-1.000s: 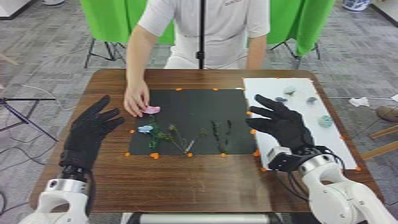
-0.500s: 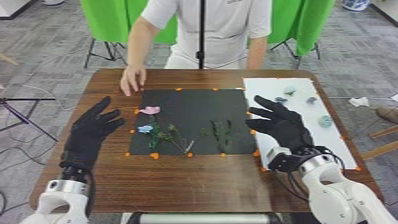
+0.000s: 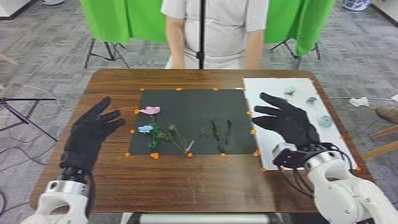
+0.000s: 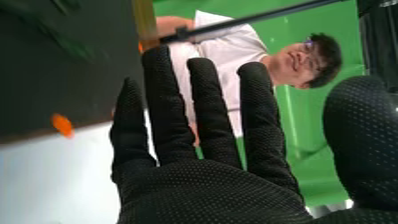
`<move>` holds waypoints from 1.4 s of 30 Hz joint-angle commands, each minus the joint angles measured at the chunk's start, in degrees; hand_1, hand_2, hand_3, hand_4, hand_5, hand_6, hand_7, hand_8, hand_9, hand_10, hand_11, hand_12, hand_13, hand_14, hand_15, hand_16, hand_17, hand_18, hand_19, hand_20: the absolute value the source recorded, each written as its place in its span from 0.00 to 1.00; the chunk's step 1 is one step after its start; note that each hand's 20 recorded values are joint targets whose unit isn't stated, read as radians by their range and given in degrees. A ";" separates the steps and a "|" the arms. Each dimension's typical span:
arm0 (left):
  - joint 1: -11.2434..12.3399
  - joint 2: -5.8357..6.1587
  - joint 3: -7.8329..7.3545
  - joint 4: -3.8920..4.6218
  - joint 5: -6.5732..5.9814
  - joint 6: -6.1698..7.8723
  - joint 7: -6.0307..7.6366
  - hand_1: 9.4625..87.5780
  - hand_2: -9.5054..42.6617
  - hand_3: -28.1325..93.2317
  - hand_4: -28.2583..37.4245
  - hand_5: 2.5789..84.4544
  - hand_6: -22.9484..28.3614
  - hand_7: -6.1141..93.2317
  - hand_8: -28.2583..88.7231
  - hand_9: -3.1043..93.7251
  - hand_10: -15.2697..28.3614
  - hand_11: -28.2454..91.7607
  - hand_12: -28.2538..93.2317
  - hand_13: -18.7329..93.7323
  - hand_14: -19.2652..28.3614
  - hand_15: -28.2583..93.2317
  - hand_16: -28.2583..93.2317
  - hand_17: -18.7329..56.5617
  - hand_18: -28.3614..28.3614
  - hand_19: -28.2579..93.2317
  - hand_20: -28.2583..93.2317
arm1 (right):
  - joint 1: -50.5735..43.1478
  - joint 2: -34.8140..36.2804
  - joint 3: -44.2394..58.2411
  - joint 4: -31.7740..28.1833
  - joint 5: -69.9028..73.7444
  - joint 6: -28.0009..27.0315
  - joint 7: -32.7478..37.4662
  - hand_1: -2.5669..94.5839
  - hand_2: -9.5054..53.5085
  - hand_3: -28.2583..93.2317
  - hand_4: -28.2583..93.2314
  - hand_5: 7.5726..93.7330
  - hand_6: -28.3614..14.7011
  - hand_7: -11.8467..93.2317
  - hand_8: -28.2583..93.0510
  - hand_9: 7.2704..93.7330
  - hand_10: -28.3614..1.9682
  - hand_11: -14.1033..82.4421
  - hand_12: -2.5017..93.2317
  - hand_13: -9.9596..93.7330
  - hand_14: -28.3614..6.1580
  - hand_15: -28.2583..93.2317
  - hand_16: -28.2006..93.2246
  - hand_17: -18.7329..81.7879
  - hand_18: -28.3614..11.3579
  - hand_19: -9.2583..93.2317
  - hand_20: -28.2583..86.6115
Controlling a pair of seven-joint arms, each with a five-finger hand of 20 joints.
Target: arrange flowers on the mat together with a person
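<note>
Between the dark mat point(image 3: 191, 102) and the tabletop's point(image 3: 209, 187) near edge runs brown wood (a broad strip, that). The left hand point(image 3: 89, 132) is left of the mat, the right hand point(image 3: 289, 121) near its right edge, both with fingers relaxed, released. Pink flower point(image 3: 150, 110) and blue flower point(image 3: 145, 129) lie by the mat's left edge.

The person's arm point(image 3: 176, 42) is now back beyond the table's point(image 3: 133, 76) far edge, no longer reaching over the mat's point(image 3: 195, 107) left side, and the pink flower point(image 3: 149, 110) is free of their fingers. My right hand point(image 3: 289, 122) now sits slightly farther right, over the white sheet point(image 3: 266, 86).
</note>
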 commanded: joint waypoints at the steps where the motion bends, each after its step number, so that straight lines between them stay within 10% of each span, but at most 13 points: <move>1: 0.52 0.82 0.12 -0.16 -0.34 0.86 0.45 0.20 0.25 0.89 0.05 0.39 0.54 0.18 0.16 0.41 0.76 0.43 0.31 0.41 0.96 0.61 0.18 0.14 0.95 0.64 0.39 | 0.92 6.08 6.81 -1.58 -7.46 7.27 3.15 0.26 0.21 0.87 0.00 0.44 0.73 0.29 0.12 0.53 0.44 0.40 0.20 0.53 0.37 0.65 0.34 0.27 0.15 0.67 0.48; 15: 0.16 1.22 0.38 -0.26 -1.03 1.12 0.98 0.20 0.25 0.89 0.05 0.39 0.55 0.18 0.16 0.41 0.76 0.43 0.31 0.41 0.96 0.61 0.18 0.14 0.95 0.64 0.39 | 7.02 15.96 7.05 2.25 -32.50 11.56 25.39 0.33 0.12 0.86 0.02 0.49 0.70 0.31 0.12 0.57 0.43 0.63 0.23 0.62 0.42 0.79 0.33 0.36 0.12 0.79 0.51; 25: -0.35 1.56 0.67 -0.30 -1.26 0.82 1.32 0.20 0.25 0.89 0.05 0.39 0.55 0.18 0.16 0.41 0.76 0.43 0.31 0.41 0.96 0.61 0.18 0.14 0.95 0.64 0.39 | 14.69 19.94 -2.74 10.33 -54.43 3.45 37.27 0.34 0.07 0.85 0.03 0.49 0.69 0.31 0.12 0.56 0.40 0.60 0.22 0.61 0.39 0.76 0.32 0.34 0.16 0.77 0.48; 42: -0.28 1.45 1.00 -0.13 -1.35 0.81 0.51 0.20 0.25 0.89 0.06 0.39 0.55 0.18 0.16 0.41 0.76 0.43 0.31 0.41 0.96 0.61 0.18 0.14 0.95 0.64 0.39 | 21.38 20.44 -17.18 18.97 -70.45 -3.97 38.22 0.36 0.02 0.85 0.02 0.47 0.70 0.31 0.12 0.55 0.40 0.47 0.20 0.58 0.36 0.70 0.31 0.30 0.14 0.72 0.44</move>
